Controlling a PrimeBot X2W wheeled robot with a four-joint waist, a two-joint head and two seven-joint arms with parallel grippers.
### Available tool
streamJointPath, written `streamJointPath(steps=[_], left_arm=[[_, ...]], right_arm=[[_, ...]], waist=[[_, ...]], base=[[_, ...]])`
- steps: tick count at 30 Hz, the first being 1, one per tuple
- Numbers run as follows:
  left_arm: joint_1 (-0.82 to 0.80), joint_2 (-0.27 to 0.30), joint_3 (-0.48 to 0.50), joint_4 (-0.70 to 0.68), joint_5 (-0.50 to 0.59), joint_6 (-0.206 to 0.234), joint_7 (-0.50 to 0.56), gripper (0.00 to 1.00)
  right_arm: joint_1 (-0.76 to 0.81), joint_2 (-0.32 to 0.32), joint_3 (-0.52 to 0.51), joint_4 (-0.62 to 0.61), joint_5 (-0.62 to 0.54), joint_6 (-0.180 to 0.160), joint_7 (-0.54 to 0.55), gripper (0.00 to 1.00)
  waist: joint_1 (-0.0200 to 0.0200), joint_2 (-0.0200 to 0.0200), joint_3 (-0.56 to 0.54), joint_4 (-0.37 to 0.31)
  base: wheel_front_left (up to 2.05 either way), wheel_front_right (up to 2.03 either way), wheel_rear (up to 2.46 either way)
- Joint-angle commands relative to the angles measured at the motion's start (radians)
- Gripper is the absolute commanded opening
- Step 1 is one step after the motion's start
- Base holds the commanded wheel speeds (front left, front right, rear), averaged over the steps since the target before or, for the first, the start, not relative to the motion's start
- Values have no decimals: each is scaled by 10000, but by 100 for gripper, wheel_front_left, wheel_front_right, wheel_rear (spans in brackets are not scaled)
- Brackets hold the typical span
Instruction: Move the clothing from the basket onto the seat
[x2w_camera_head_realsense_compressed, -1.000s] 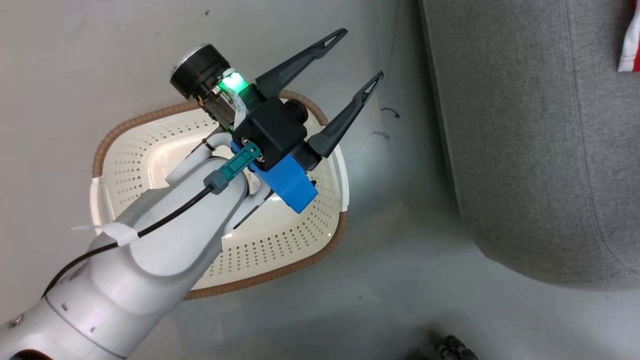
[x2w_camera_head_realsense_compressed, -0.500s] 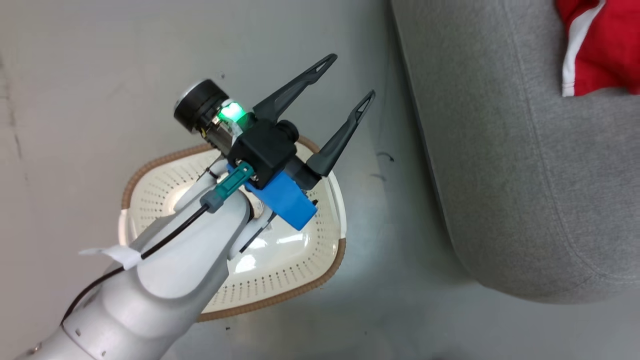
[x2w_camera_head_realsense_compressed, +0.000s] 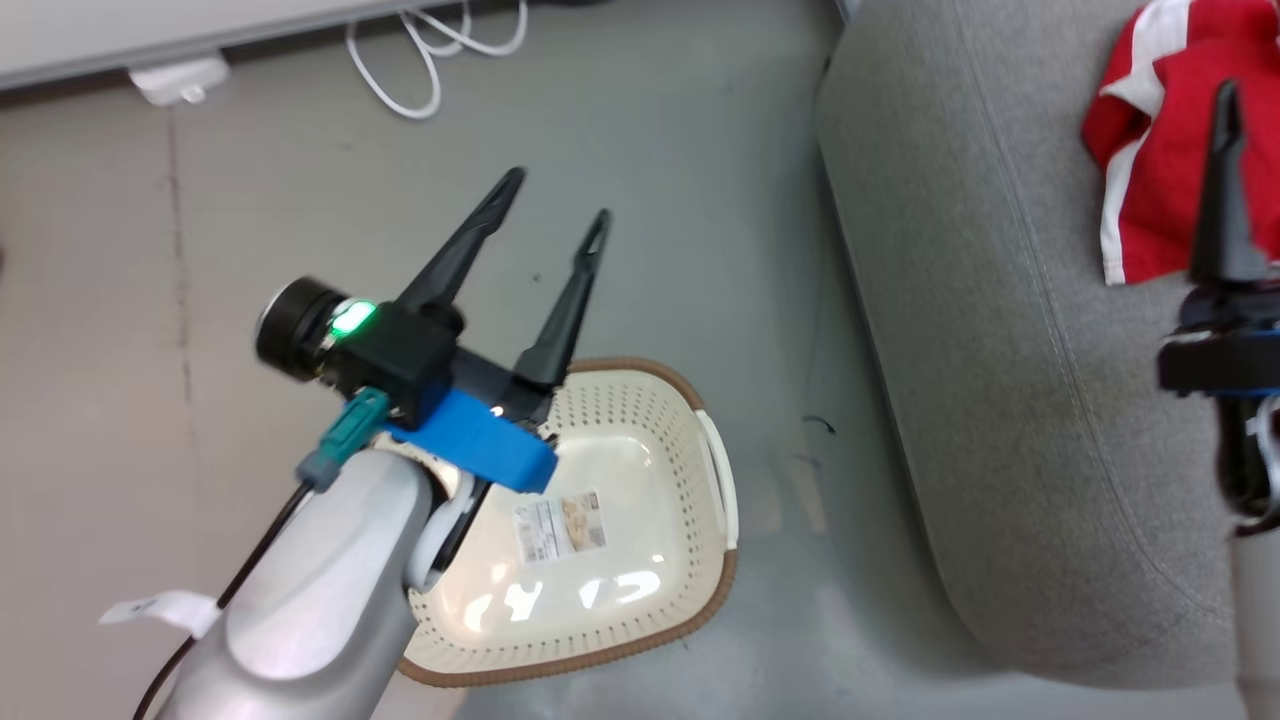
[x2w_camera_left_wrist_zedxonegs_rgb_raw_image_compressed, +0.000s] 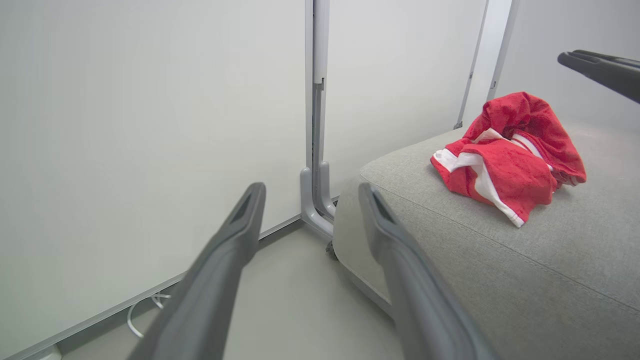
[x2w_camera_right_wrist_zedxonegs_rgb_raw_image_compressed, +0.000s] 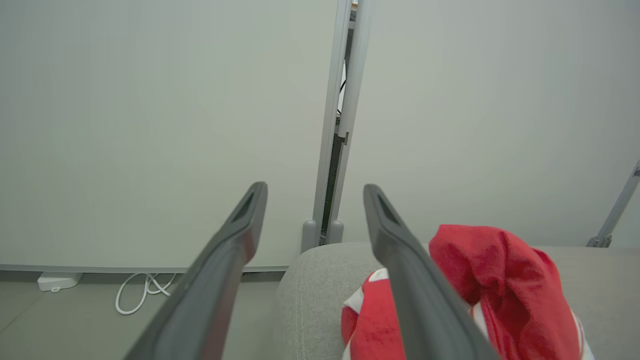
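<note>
The cream-white basket (x2w_camera_head_realsense_compressed: 715, 470) with a brown rim stands on the floor, and its bare bottom shows a label (x2w_camera_head_realsense_compressed: 560, 525). A crumpled heap of red clothing (x2w_camera_head_realsense_compressed: 1150, 150) with white stripes lies on the grey seat (x2w_camera_head_realsense_compressed: 1000, 350). My left gripper (x2w_camera_head_realsense_compressed: 557, 195) is open and holds nothing. It hangs above the basket's far left corner, pointing up the head view. In the left wrist view the left gripper (x2w_camera_left_wrist_zedxonegs_rgb_raw_image_compressed: 310, 187) faces the wall, with the clothing (x2w_camera_left_wrist_zedxonegs_rgb_raw_image_compressed: 505, 155) off to its right. My right gripper (x2w_camera_right_wrist_zedxonegs_rgb_raw_image_compressed: 314, 189) is open above the seat, beside the clothing (x2w_camera_right_wrist_zedxonegs_rgb_raw_image_compressed: 480, 285).
A white cable (x2w_camera_head_realsense_compressed: 430, 60) and a power strip (x2w_camera_head_realsense_compressed: 180, 80) lie on the grey floor by the wall. A grey post (x2w_camera_left_wrist_zedxonegs_rgb_raw_image_compressed: 315, 125) joins the pale wall panels behind the seat's corner. Open floor separates basket and seat.
The head camera has swung, bringing the wall and more of the seat into view. My left gripper has lifted off the basket's middle, uncovering the label. My right gripper now shows by the clothing.
</note>
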Motion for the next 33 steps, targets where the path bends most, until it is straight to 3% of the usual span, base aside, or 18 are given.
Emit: streamJointPath(steps=[1, 15, 33], left_arm=[[326, -6, 278, -27, 80, 83, -45, 100], [2716, -730, 3193, -531, 613, 105, -44, 100], [4279, -1473, 4889, -644, 1424, -474, -44, 100]], right_arm=[[275, 144, 140, -112, 12, 4, 5, 100], [1575, 873, 1624, -334, 2, 4, 5, 100], [3595, 1699, 866, -855, -348, 5, 5, 100]], waist=[[1, 0, -512, 394], [1, 0, -1786, 1237], [1, 0, -2802, 1808]], base=[[0, 0, 0], [0, 0, 0], [0, 0, 0]])
